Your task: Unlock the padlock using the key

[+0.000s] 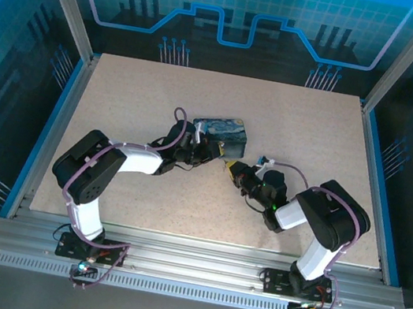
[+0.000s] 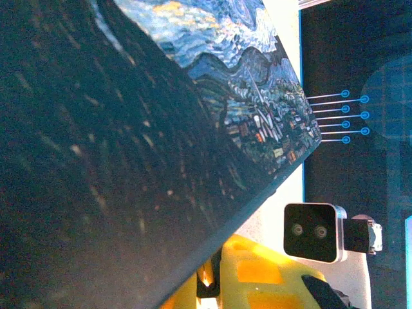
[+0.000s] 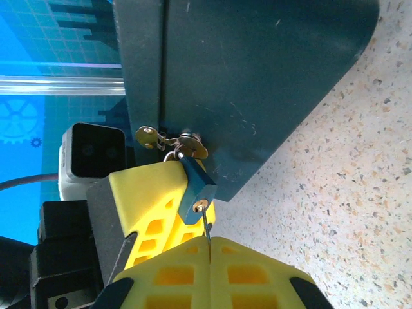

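The small blue padlock (image 3: 195,187) hangs by its shackle from the hasp (image 3: 190,145) of the dark blue swirl-painted tin box (image 3: 257,77) (image 1: 222,132). My right gripper (image 3: 210,248) (image 1: 234,167) is shut on the thin grey key (image 3: 206,226), whose tip sits in the keyhole at the padlock's lower end. My left gripper (image 2: 209,273) (image 1: 205,151) is closed to a narrow gap at the tin's front edge. Its yellow fingers (image 3: 145,199) flank the padlock body and appear to grip it. The shackle looks closed.
The tin box (image 2: 129,161) stands mid-table on the speckled tabletop (image 3: 360,193). The right wrist camera (image 2: 312,232) is close beside the left fingers. Aluminium frame posts (image 1: 65,2) and blue walls ring the table.
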